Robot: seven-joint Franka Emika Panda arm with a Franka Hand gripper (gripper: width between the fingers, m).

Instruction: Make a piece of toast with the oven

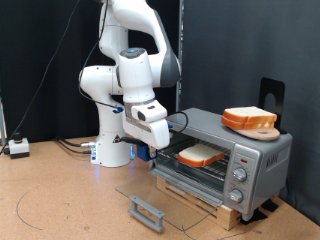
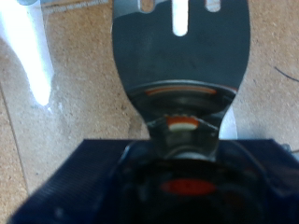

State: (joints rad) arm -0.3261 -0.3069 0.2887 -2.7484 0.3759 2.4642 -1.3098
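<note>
Silver toaster oven [image 1: 222,160] with door down, bread slice [image 1: 201,153] on its rack, pincer [image 1: 163,141] just left holding a spatula [image 2: 180,56], grip width unclear

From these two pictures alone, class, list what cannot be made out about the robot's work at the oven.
- Hand: grip width is unclear in the exterior view, being too small; the blurred wrist view does not settle it.
- Oven: knob settings are too small to read in the exterior view.
- Toast: whether the hand touches it cannot be told in the exterior view.
</note>
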